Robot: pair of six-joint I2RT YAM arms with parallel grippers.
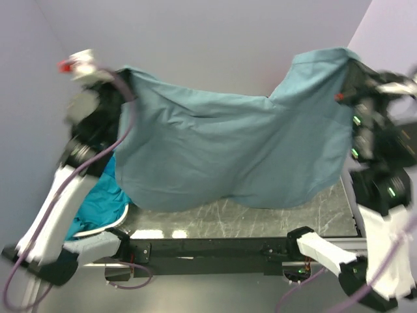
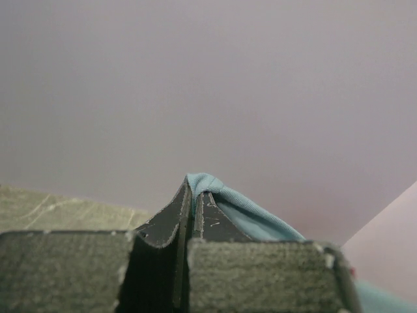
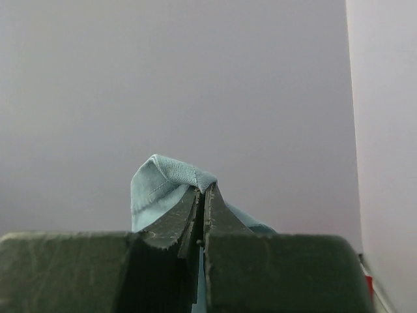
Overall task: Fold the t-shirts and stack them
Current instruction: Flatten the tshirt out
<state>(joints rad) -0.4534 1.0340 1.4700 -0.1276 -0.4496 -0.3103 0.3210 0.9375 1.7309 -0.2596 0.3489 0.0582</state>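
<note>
Here the left fingers [image 2: 168, 222] at ten o'clock and right fingers [image 3: 171, 225] at two each clamp a corner of the slate-blue t-shirt [image 1: 228, 150], stretching it wide above the bench [image 1: 260, 212], presumably to lay it flat for folding.

The worktop [image 1: 273, 212] is a dark grey-green slab, kinda marble-looking with pale veins, and there's bright glare [image 1: 156, 233] along its near edge. Down by the near-left corner a curved white rim [image 1: 120, 215] pokes out. It's probably a basket, but only a sliver shows, so can't swear to it. Plain pale lavender walls [image 1: 215, 39] run behind and up both sides.
</note>
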